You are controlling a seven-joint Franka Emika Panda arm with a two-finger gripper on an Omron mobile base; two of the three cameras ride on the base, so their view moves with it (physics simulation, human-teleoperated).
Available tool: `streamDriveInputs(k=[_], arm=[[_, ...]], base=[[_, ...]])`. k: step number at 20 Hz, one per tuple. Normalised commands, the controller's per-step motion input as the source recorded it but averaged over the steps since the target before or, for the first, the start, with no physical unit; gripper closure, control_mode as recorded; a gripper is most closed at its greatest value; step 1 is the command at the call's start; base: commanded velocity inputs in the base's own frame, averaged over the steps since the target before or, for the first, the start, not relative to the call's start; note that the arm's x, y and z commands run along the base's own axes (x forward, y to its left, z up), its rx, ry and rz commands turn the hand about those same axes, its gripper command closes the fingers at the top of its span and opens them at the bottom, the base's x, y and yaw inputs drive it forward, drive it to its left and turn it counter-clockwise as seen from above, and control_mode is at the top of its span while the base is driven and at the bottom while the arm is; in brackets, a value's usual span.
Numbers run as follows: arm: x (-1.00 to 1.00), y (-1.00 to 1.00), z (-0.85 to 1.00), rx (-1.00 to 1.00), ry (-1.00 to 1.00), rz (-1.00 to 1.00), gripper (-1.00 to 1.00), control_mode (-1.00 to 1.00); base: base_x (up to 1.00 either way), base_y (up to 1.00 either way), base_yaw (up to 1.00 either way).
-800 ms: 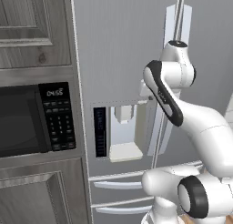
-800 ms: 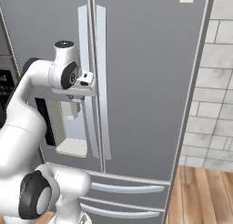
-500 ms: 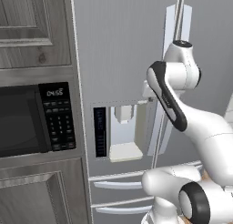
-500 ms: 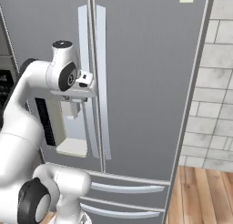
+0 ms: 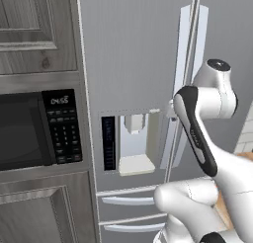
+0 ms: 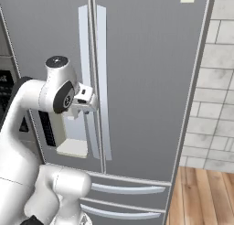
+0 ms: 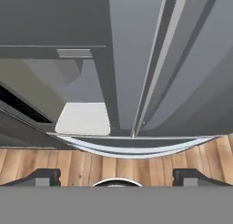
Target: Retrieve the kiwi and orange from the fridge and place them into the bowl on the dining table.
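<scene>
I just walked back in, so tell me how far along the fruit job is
Nothing looks done yet: the fridge has both doors shut, so no fruit is out. In hand: the end effector, jaws open and empty, sits close to the door handles, apparently about to pull one. Left: opening the fridge, then fetching both fruits and carrying them away.
</scene>
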Motion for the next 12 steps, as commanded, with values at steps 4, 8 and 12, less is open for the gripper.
streamDriveInputs(k=[4, 8, 12], arm=[[-0.31, 0.0, -0.36, 0.0, -0.16, 0.0, -1.0, -1.0], [-0.22, 0.0, -0.38, 0.0, -0.11, 0.0, -1.0, -1.0], [-0.17, 0.0, -0.36, 0.0, -0.11, 0.0, -1.0, -1.0]], base=[[0.0, 0.0, 0.0], [0.0, 0.0, 0.0], [0.0, 0.0, 0.0]])
